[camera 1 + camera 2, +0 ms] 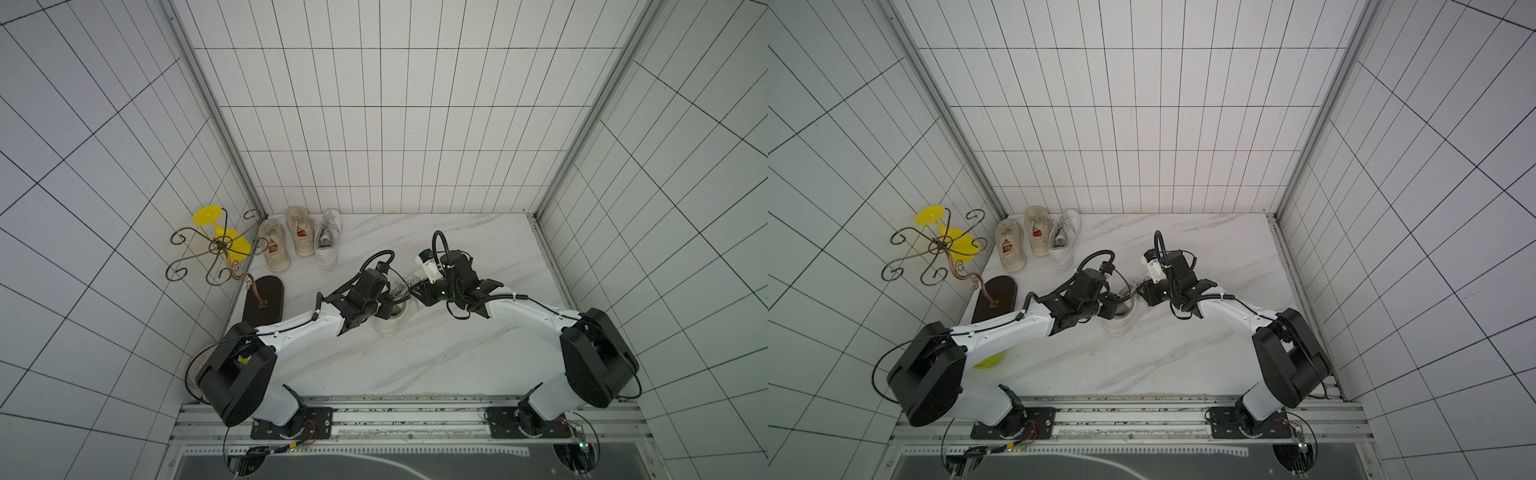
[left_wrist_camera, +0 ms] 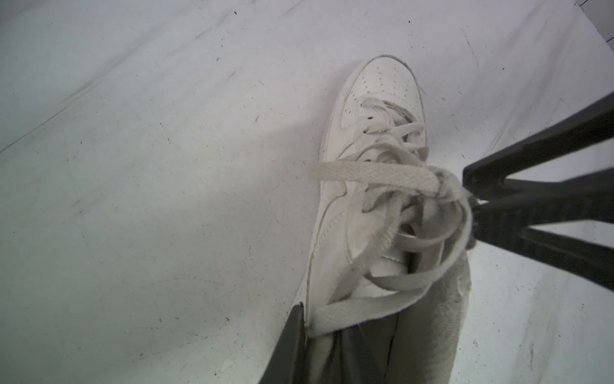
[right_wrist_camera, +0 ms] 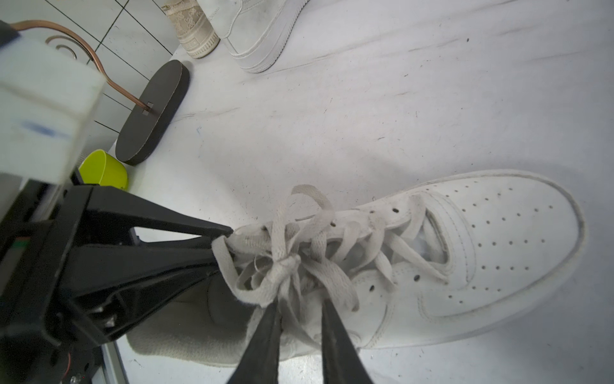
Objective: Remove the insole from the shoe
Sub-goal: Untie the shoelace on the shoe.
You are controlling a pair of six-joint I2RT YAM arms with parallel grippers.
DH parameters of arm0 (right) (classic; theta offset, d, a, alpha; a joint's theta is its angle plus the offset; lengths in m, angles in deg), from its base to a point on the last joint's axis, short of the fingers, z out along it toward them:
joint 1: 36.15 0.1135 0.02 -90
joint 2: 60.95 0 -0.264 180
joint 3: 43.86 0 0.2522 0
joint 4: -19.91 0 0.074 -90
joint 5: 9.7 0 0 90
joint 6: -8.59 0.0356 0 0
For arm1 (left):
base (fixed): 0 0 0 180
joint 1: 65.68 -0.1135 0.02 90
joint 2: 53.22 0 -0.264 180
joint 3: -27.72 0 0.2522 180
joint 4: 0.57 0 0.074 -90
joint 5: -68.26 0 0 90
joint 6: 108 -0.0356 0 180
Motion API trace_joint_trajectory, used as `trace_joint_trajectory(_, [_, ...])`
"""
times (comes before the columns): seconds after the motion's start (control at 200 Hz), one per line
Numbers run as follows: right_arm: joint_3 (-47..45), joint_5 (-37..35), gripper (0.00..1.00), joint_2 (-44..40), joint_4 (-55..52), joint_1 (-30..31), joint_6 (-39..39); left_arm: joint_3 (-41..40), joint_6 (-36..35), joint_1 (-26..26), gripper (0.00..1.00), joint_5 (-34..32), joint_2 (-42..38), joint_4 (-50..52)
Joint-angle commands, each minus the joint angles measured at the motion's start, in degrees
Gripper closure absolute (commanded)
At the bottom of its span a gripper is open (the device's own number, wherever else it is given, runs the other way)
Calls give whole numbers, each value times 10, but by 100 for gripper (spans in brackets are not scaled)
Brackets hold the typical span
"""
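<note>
Your left gripper (image 3: 222, 246) clamps the side collar of the white leather sneaker (image 3: 481, 252), mid-table between both arms; your right gripper (image 3: 300, 306) seems clenched on its tangled off-white laces (image 3: 287, 266). No insole shows outside. Opening-up step: next, tug the laces loose to reach inside.

My left arm (image 1: 291, 328) and right arm (image 1: 528, 309) are covering most of the white sneaker (image 1: 390, 323) (image 1: 1121, 323) in both top views; only its heel end is showing. Laces (image 3: 299, 262) are crowding its mouth, so the insole is hiding from me. In its own wrist view my right gripper (image 3: 300, 301) is running off the lower edge, tips buried in laces; whether they are pinching, I cannot tell. A white block (image 3: 40, 109) at upper left is blurring.
</note>
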State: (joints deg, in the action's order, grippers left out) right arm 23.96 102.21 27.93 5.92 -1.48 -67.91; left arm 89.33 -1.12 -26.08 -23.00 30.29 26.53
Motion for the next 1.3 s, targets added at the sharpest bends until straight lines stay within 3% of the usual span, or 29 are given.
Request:
trace_joint_trajectory(0.0, [53,1,84,-2,-13,10,-9,-7,-7,4,82,19,17,-3])
trace_joint_trajectory(0.275, [56,-15,100,-4,-22,18,-14,-10,-2,4,85,-1,12,0])
trace_joint_trajectory(0.485, [40,-70,100,-42,-31,22,-16,-10,13,4,94,-67,4,15])
trace_joint_trajectory(0.8, [1,-106,100,-86,-31,22,-5,-21,24,3,98,-93,-10,7])
trace_joint_trajectory(1.03, [-36,-223,100,-134,-43,19,12,-31,28,1,100,-104,-20,1])
trace_joint_trajectory(1.159, [-54,-256,100,-167,-55,-9,34,-36,27,1,100,-97,-24,-7])
trace_joint_trajectory(1.299, [-82,-241,100,-204,-56,-68,65,-42,25,1,100,-93,-28,-15])
